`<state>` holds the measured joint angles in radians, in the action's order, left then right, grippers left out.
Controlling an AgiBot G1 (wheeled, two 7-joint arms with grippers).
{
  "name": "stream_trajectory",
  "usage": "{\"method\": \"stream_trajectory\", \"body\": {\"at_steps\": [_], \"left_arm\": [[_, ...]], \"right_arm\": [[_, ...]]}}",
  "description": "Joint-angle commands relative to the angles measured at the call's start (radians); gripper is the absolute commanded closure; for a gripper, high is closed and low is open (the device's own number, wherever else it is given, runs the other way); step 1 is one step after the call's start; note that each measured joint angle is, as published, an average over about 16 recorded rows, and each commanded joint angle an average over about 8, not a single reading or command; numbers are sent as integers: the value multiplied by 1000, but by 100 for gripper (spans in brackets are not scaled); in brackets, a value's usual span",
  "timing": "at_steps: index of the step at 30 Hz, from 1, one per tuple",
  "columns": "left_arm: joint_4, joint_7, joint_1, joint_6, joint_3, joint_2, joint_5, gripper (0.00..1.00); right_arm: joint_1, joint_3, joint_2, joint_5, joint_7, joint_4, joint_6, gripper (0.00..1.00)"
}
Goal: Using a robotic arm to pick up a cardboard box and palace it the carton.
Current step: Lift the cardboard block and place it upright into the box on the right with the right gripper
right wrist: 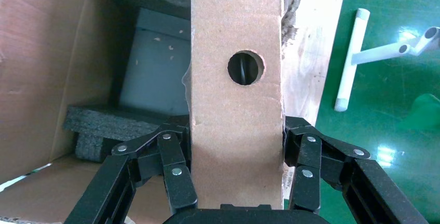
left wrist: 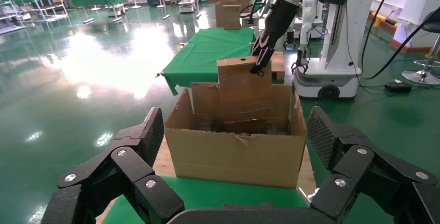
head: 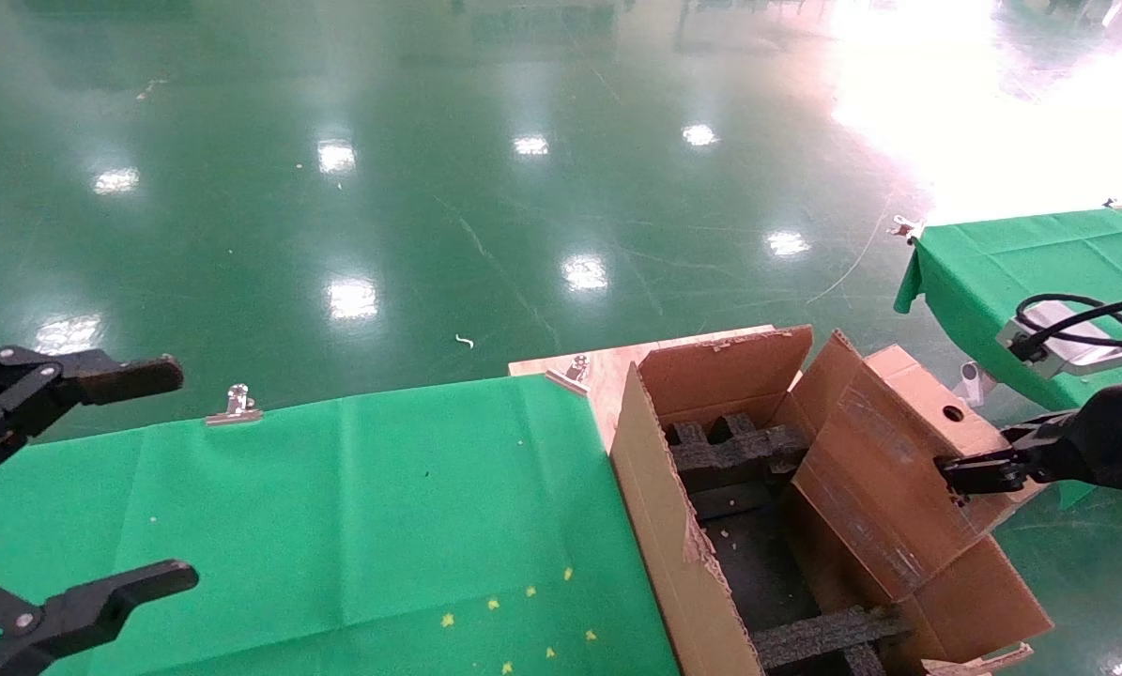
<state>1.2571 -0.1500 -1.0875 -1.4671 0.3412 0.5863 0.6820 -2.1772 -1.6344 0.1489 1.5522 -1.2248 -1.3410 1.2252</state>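
The cardboard box (head: 884,469), small, brown, with one round hole, is held tilted with its lower end inside the carton (head: 654,535) on the carton's right side. My right gripper (head: 960,474) is shut on the box's upper end. In the right wrist view its fingers (right wrist: 176,146) clamp both sides of the box (right wrist: 236,27) just below the hole. Black foam inserts (head: 739,451) lie inside the carton. My left gripper (head: 82,488) is open and empty over the table's left end. The left wrist view shows the carton (left wrist: 238,156), the box (left wrist: 244,89) and the right arm (left wrist: 275,22).
The carton stands on a wooden board (head: 598,371) at the right end of the green-clothed table (head: 335,526). Metal clips (head: 235,406) hold the cloth. A second green table (head: 1011,253) is at the far right. A white pipe stand (right wrist: 353,53) stands on the floor beside the carton.
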Motion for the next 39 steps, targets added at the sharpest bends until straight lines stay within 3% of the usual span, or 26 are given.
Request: {"method": "stream_trajectory", "body": {"at_steps": [1, 6, 16, 24, 39], "left_arm": [[0, 0, 0, 0, 0, 0, 0, 0], [0, 0, 0, 0, 0, 0, 0, 0], [0, 0, 0, 0, 0, 0, 0, 0], [0, 0, 0, 0, 0, 0, 0, 0], [0, 0, 0, 0, 0, 0, 0, 0]], "right_arm": [[0, 0, -1, -2, 4, 0, 2, 100], [13, -6, 8, -7, -44, 18, -21, 100], [74, -47, 37, 69, -255, -11, -128, 100], [134, -85, 88, 127, -367, -19, -206, 100], [184, -120, 147, 167, -488, -15, -210, 100]]}}
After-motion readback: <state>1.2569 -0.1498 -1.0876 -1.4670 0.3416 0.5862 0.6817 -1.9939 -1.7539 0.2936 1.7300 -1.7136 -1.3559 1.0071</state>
